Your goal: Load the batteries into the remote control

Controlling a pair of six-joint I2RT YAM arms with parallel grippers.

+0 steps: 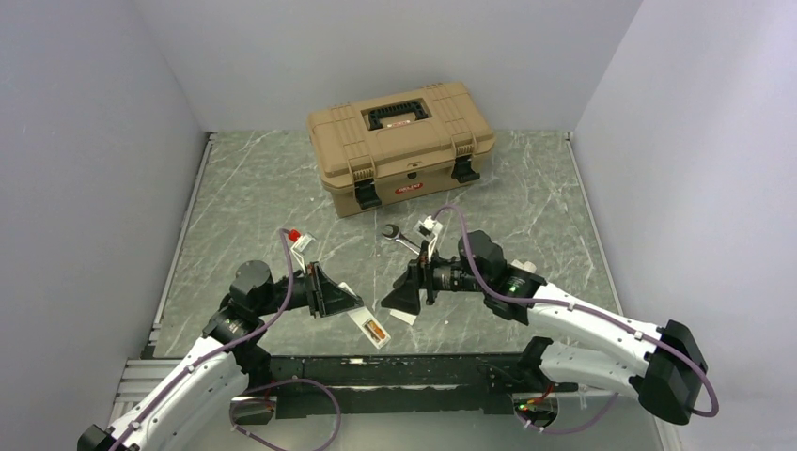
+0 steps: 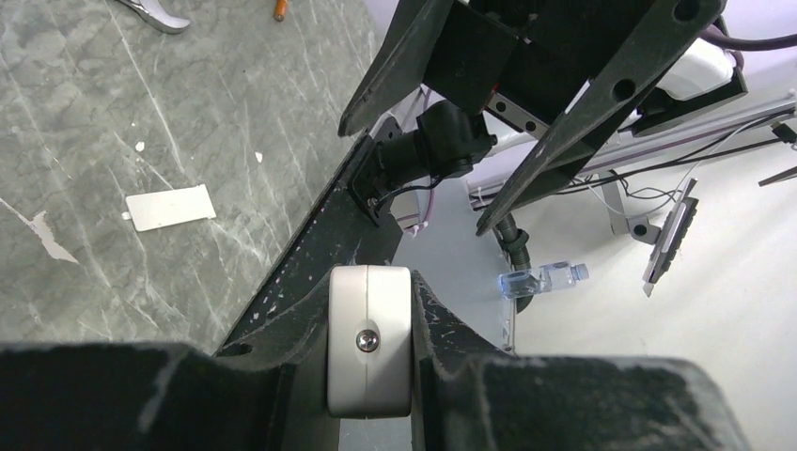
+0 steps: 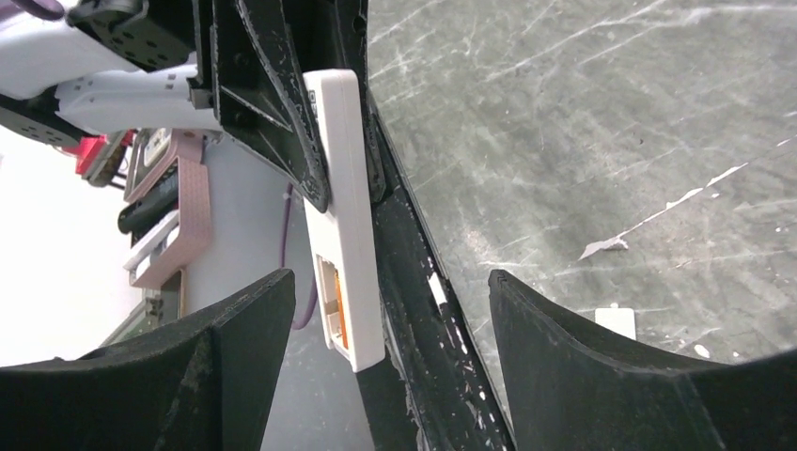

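Remote (image 3: 343, 216) sits pinched by one end in my left pincer (image 1: 331, 291); right pincer (image 3: 385, 291) spread, empty. Pushing its free end could lever it loose.

The toolbox (image 1: 401, 146) stood at the back of the table (image 1: 244, 197), about the middle. The wrench (image 1: 402, 241) lay in front of it. Nearer me, by the table's front edge, my left pincer (image 1: 350, 305) held the remote control (image 1: 369, 327). My right pincer (image 1: 401, 297) faced it from the right, not touching it. A flat plate (image 1: 403, 318) lay on the table under the right pincer.
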